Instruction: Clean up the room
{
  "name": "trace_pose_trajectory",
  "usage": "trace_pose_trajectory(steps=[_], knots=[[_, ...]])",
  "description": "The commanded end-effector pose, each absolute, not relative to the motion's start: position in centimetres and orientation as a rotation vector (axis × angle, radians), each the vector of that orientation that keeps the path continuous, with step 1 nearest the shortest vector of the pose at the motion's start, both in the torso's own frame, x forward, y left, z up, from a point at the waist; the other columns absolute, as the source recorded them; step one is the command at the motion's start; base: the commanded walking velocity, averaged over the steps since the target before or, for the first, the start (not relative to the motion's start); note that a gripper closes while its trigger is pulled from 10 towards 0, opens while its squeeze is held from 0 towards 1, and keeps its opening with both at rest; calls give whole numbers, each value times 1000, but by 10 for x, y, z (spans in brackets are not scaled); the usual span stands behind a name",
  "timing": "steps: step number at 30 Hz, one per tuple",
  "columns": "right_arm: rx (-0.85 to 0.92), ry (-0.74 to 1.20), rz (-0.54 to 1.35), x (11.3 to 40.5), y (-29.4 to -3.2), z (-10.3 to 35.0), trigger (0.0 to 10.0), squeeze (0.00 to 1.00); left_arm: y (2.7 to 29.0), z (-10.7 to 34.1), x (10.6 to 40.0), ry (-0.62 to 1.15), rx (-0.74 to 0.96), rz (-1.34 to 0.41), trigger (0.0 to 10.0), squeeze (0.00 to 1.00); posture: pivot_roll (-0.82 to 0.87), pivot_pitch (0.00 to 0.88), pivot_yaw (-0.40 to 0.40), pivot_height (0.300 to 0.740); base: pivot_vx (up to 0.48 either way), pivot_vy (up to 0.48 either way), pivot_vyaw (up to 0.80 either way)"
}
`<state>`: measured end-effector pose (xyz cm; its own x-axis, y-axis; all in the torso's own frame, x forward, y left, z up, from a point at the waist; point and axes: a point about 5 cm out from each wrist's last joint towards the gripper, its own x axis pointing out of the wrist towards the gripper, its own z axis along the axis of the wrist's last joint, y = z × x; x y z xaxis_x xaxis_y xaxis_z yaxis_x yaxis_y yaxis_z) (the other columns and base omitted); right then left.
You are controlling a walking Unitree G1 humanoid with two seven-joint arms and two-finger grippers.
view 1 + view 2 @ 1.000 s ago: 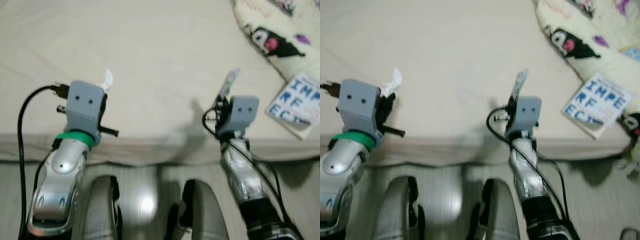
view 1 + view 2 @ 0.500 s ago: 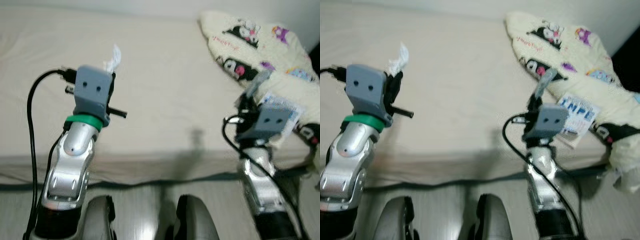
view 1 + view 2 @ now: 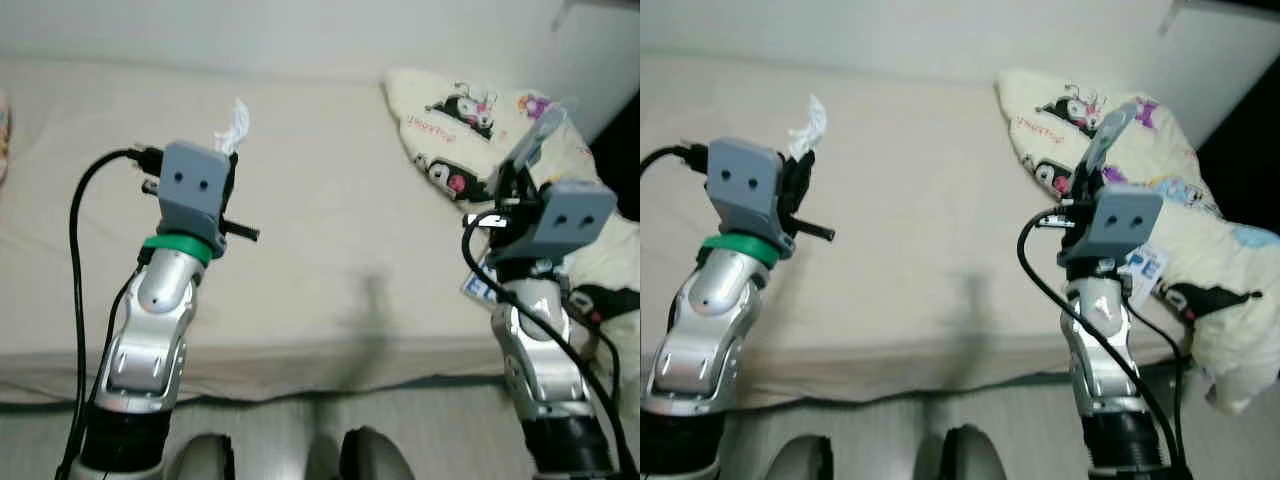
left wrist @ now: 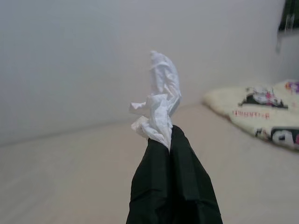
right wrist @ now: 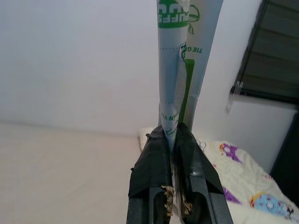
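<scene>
Left claw (image 4: pixel 161 140) pinches a light, crushable tissue (image 4: pixel 159 107) by its base; right claw (image 5: pixel 171 135) clamps a flimsy wrapper (image 5: pixel 180 60) low.

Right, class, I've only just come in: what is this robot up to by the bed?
The robot stands at a beige bed with both arms raised. Its left gripper is shut on a crumpled white tissue. Its right gripper is shut on a flat white-and-green paper wrapper. A cream cartoon-print blanket lies on the bed's right side.
</scene>
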<state>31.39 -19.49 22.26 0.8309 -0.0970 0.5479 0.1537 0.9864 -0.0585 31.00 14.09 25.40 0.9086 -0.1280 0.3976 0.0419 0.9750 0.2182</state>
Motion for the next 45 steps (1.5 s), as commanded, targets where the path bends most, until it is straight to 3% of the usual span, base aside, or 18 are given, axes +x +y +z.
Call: trace_pose_trajectory(steps=[1, 14, 22, 36, 45], knots=[[-102, -564, -151, 311, -200, 221, 10000, 0, 138, 251, 311, -420, 190, -101, 10000, 0, 24, 6, -89, 680, 0, 0, 0], [-93, -469, -162, 313, -191, 204, 10000, 0, 121, 245, 317, -412, 146, -118, 10000, 0, 19, 13, -87, 720, 0, 0, 0], [-41, -443, -108, 314, -176, 198, 10000, 0, 121, 243, 314, -417, 163, -123, 10000, 0, 25, 21, -80, 720, -431, 0, 0], [23, -436, -96, 316, -175, 200, 10000, 0, 121, 242, 313, -415, 165, -127, 10000, 0, 36, 30, -70, 720, -468, 0, 0], [134, -429, -88, 316, -177, 201, 10000, 0, 121, 241, 313, -411, 177, -130, 10000, 0, 36, 30, -70, 720, -125, 0, 695]])
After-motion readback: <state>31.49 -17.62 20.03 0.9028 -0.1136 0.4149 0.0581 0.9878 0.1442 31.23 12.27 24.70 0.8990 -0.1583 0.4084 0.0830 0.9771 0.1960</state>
